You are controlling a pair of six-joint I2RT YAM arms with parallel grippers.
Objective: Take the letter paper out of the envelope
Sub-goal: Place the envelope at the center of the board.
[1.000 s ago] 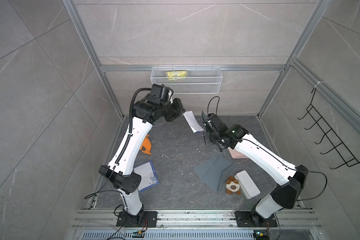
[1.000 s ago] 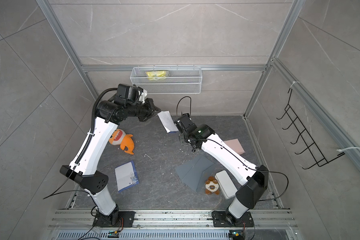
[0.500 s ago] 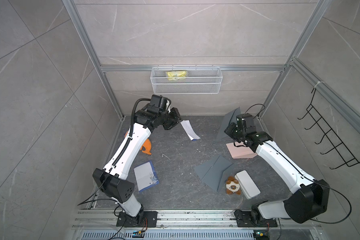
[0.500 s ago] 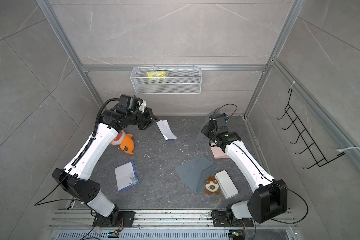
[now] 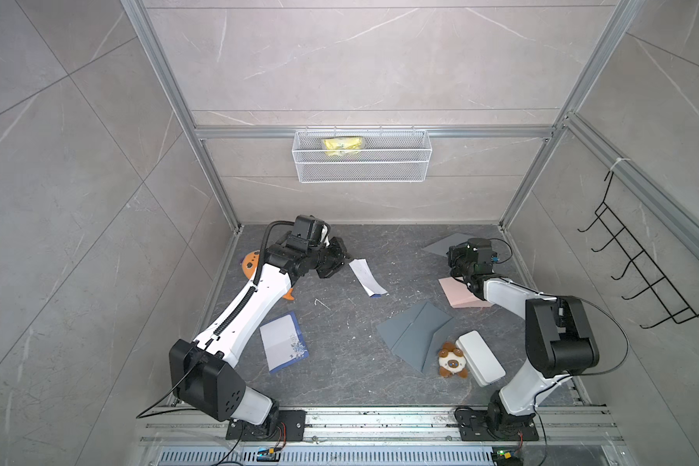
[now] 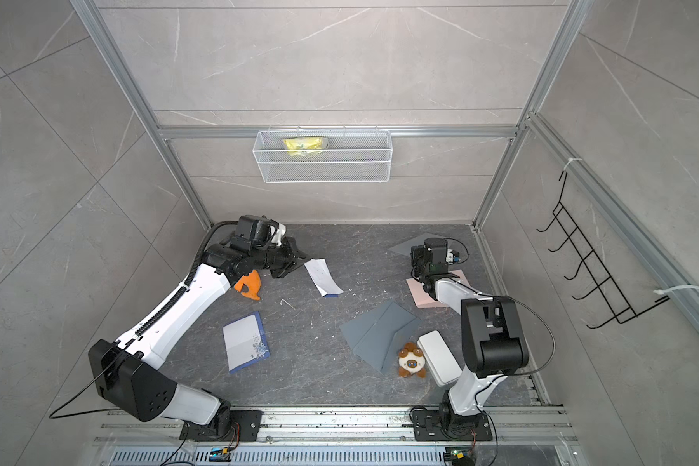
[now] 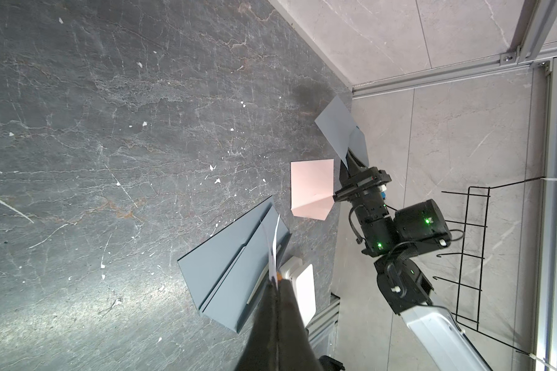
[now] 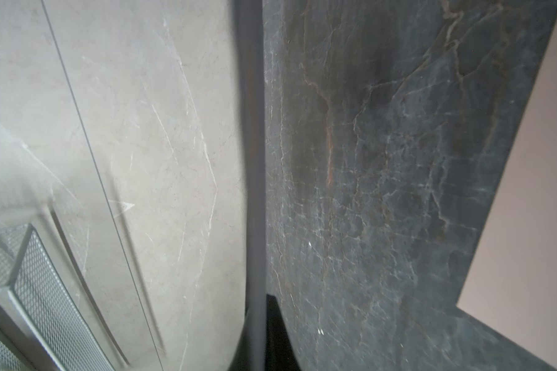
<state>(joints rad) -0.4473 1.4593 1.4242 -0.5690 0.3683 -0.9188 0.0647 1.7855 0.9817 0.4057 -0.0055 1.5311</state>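
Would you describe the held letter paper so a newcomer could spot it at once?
Below the back wall's wire basket, find the left pincer. It clamps one edge of a white letter paper, held slanting, unlike the floral-bordered sheet lying flat.

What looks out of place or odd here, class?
The paper hangs curled from the left gripper, pinched at one edge. The right gripper holds a grey envelope near the back corner. Small white flecks litter the table. Nothing looks damaged.
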